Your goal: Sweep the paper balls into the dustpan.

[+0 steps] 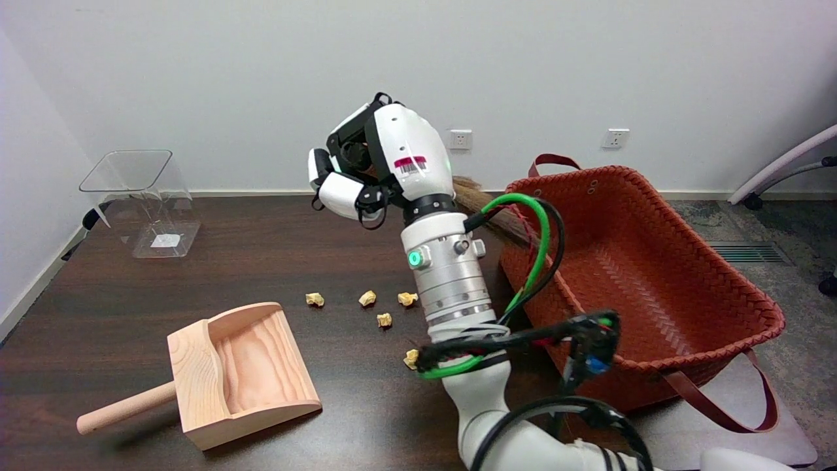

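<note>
Several small yellowish paper balls lie on the dark table: three in a row (314,299) (367,298) (407,299), one below them (384,320), and one (411,358) by my forearm. The wooden dustpan (243,366) sits front left, mouth facing the far right, handle (124,409) pointing left. My right hand (376,163) hangs high above the balls, its back to the camera and fingers curled in. Brown broom bristles (489,212) show just behind my wrist at the basket's far-left rim. The broom's handle is hidden, so I cannot tell whether the hand holds it.
A large red woven basket (654,275) with straps stands at the table's right side. A clear plastic container (140,199) stands at the far left. Cables loop around my forearm (451,275). A wall runs along the table's far edge.
</note>
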Motion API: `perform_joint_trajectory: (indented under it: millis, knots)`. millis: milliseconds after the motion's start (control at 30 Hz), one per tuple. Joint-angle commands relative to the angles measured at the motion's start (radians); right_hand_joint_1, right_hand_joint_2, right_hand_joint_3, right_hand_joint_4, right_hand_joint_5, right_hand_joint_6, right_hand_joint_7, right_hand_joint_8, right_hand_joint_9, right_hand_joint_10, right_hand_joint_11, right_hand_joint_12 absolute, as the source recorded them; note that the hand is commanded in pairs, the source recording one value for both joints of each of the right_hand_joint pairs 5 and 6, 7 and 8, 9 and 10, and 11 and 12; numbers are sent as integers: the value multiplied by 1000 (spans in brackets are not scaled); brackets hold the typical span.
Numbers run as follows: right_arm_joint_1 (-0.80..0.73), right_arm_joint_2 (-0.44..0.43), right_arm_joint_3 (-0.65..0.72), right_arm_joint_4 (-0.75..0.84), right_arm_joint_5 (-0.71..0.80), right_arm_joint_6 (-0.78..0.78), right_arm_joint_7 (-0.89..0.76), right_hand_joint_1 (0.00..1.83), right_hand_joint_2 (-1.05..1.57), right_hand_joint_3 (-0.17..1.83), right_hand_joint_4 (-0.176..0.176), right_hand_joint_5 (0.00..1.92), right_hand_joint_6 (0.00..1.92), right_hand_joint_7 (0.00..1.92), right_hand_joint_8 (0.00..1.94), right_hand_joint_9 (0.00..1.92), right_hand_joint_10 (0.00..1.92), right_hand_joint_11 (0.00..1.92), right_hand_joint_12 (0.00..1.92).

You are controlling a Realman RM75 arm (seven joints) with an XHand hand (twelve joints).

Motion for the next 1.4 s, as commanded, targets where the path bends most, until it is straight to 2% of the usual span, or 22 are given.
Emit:
perform_joint_trajectory:
  millis: [33, 233, 367, 500, 700, 900, 1200, 1233, 1267, 1300, 1400]
  knots:
    - [112, -90, -75, 283, 95, 293, -32, 1232, 1571, 787, 0, 1920, 1920, 1920, 1920, 1920, 1920, 1920, 1920]
    - [135, -121, -103, 330, 101, 343, -13, 1232, 1571, 758, 0, 1920, 1920, 1920, 1920, 1920, 1920, 1920, 1920]
    - [167, -145, -104, 301, 104, 274, -38, 1233, 1571, 754, 0, 1920, 1920, 1920, 1920, 1920, 1920, 1920, 1920]
    - [212, -183, -109, 285, 105, 191, -132, 1231, 1571, 770, 0, 1920, 1920, 1920, 1920, 1920, 1920, 1920, 1920]
    - [236, -239, -126, 357, 105, 195, -128, 1231, 1571, 779, 0, 1920, 1920, 1920, 1920, 1920, 1920, 1920, 1920]
    - [235, -279, -141, 437, 105, 253, -92, 1231, 1571, 772, 0, 1920, 1920, 1920, 1920, 1920, 1920, 1920, 1920]
    - [198, -283, -187, 482, 105, 388, -55, 1231, 1571, 747, 0, 1920, 1920, 1920, 1920, 1920, 1920, 1920, 1920]
    - [200, -295, -173, 474, 60, 419, -60, 1232, 1571, 744, 0, 1920, 1920, 1920, 1920, 1920, 1920, 1920, 1920]
    - [212, -336, -122, 442, -90, 509, -84, 1232, 1571, 742, 0, 1920, 1920, 1920, 1920, 1920, 1920, 1920, 1920]
    - [181, -283, -190, 499, 105, 418, -31, 1232, 1571, 741, 0, 1920, 1920, 1920, 1920, 1920, 1920, 1920, 1920]
    - [166, -283, -189, 525, 105, 450, -5, 1231, 1571, 727, 0, 1920, 1920, 1920, 1920, 1920, 1920, 1920, 1920]
